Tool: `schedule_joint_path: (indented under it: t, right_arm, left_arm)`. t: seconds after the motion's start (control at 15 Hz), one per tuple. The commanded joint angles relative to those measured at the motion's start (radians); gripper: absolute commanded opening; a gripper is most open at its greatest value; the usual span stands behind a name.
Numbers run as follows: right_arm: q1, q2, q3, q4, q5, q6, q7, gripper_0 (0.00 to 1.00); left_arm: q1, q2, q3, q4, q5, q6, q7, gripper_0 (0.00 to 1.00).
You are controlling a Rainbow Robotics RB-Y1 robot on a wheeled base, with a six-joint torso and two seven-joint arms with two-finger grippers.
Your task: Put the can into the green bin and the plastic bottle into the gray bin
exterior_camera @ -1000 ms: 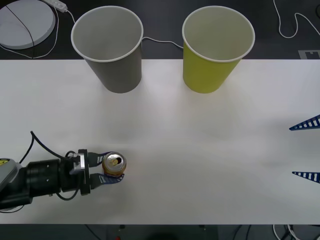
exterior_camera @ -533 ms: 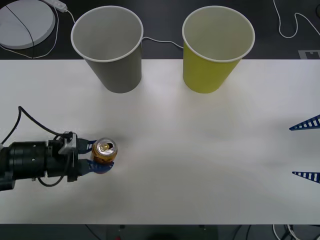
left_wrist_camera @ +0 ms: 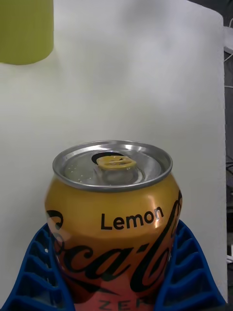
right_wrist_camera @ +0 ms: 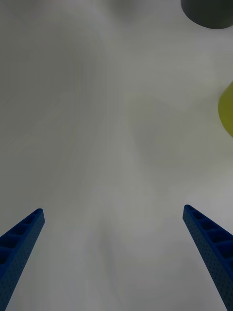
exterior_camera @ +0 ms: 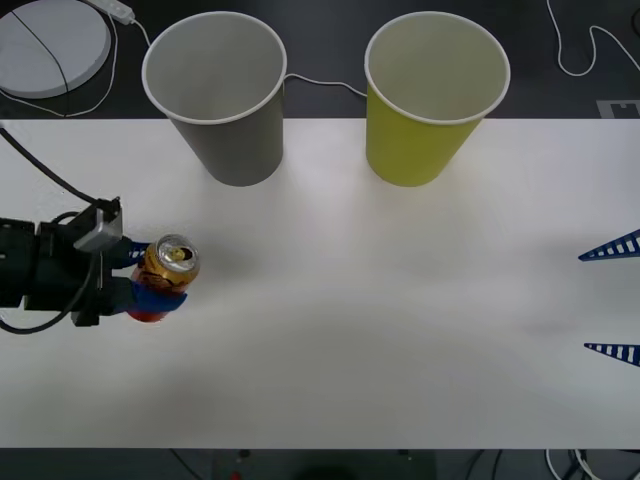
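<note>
The can's (left_wrist_camera: pixel 112 228) base is cut off by the left wrist view's edge, its lower sides hidden by blue fingers (left_wrist_camera: pixel 36 272). Front view's edge crops the right tool (exterior_camera: pixel 612 298), leaving two fingertips showing.

A white table (exterior_camera: pixel 400 330) and the clutter on the dark floor behind it.

The table's matte top spans the front view from edge to edge, its far edge running straight across under a dark floor (exterior_camera: pixel 330 40). At far left on that floor lies a round white disc (exterior_camera: pixel 50 45) crossed by a thin dark line, with a white plug strip (exterior_camera: pixel 115 8) just beside it. A thin white cable (exterior_camera: pixel 320 82) trails across the floor along the table's far edge. At far right, 1 more white cable (exterior_camera: pixel 590 50) loops near a black-and-white marker (exterior_camera: pixel 620 107) at the table's corner.
</note>
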Motion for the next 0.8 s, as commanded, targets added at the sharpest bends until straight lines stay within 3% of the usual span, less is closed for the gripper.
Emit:
schedule_joint_path:
  t: [0.07,0.47,0.8]
  right_arm:
    - [0.000,0.000,0.000,0.000,0.000,0.000,0.000,1.00]
    - [0.000,0.000,0.000,0.000,0.000,0.000,0.000,1.00]
    - [0.000,0.000,0.000,0.000,0.000,0.000,0.000,1.00]
  left_arm:
    - [-0.017,0.005,0.085,-0.175,-0.115,-0.099,0.243,0.00]
    - [-0.250,0.008,0.062,-0.219,-0.241,-0.214,0.470,0.00]
    - [-0.476,0.006,-0.047,-0.237,-0.253,-0.251,0.625,0.00]
